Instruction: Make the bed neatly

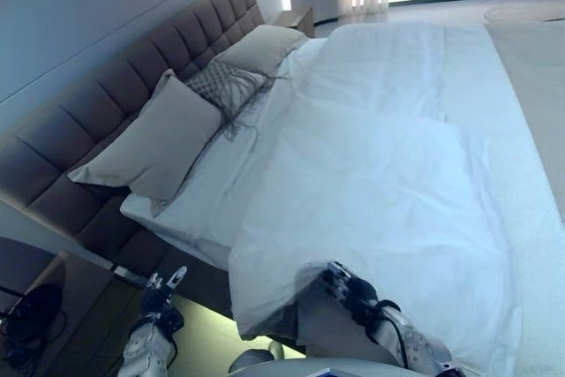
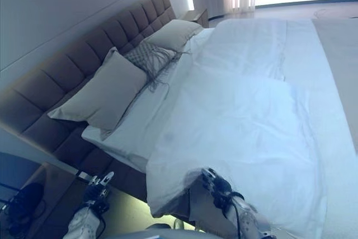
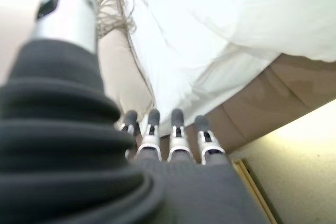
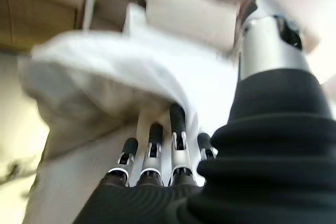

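We are reaching along the near side of the bed, right hand at the duvet's corner, left hand hanging free.

Our right hand is stretching forward and low at the near corner of the white duvet, its fingers lying straight and slightly apart — their dark tips are touching the underside of the hanging duvet edge, with nothing clamped between them. Our left hand is hovering off the bed's side above the floor, fingers straight and side by side, holding nothing, pointing toward the bed base. The duvet is lying spread over the mattress, its corner drooping over the edge — beige pillows and a fringed cushion are leaning against the padded headboard.
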